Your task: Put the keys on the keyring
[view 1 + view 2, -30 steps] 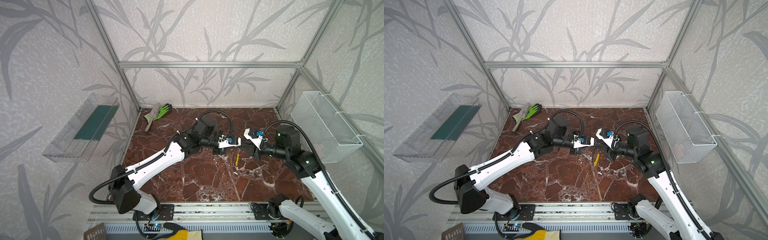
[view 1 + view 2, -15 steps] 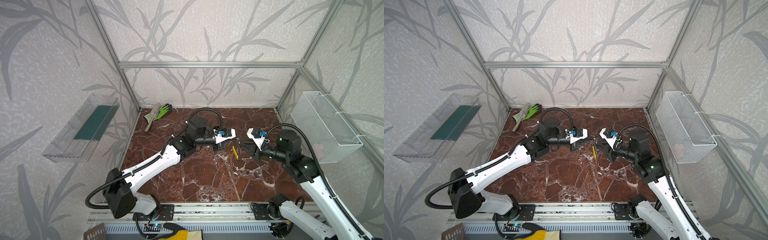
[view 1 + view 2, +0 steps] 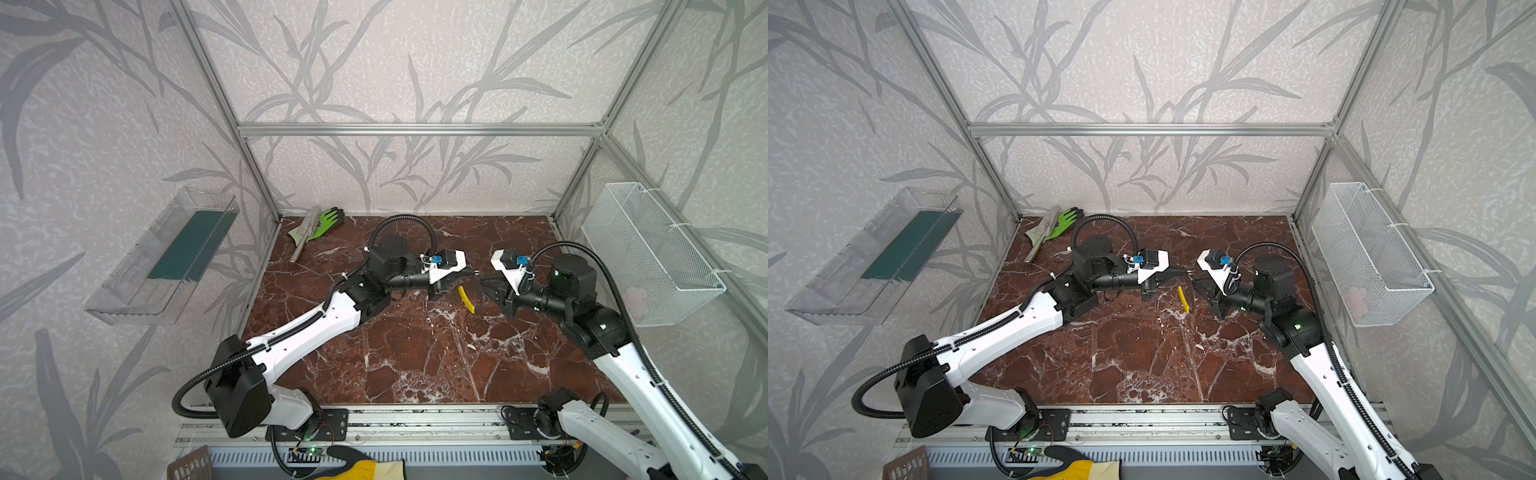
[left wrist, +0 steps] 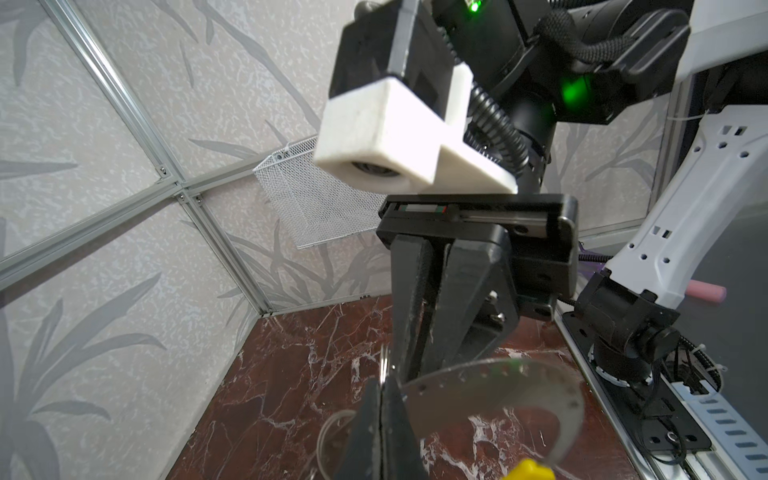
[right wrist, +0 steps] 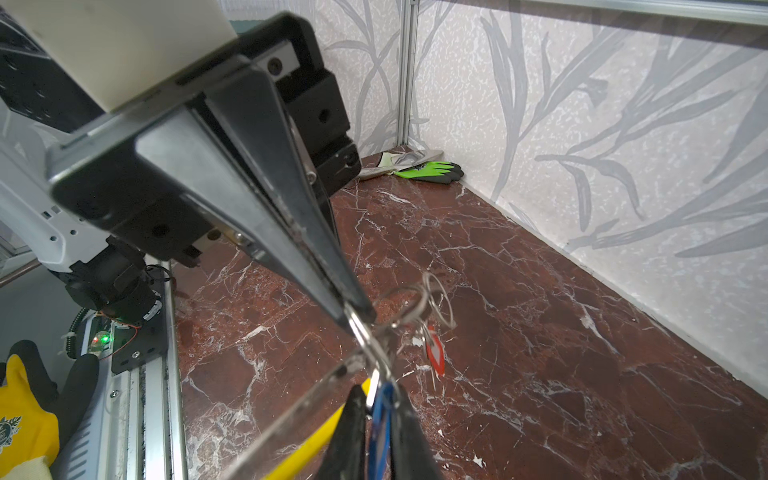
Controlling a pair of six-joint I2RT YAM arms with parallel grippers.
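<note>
**Keys and keyring, held between two grippers**

Left gripper (image 5: pixel 353 316): black jaws closed, pinching silver metal at the tip; which piece, cannot tell. Right gripper (image 5: pixel 379 395): jaws clamped on blue-headed silver key (image 5: pixel 380 419). Red-headed silver key (image 5: pixel 435 355) hangs by small wire rings (image 5: pixel 424 299). Thin grey hoop keyring with yellow arc (image 4: pixel 498 378) hangs between both grippers, over red-brown marble tabletop (image 3: pixel 415 353).

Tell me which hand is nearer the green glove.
Left. The left hand is on the side toward the green glove; the right hand faces it tip to tip from the far side.
</note>
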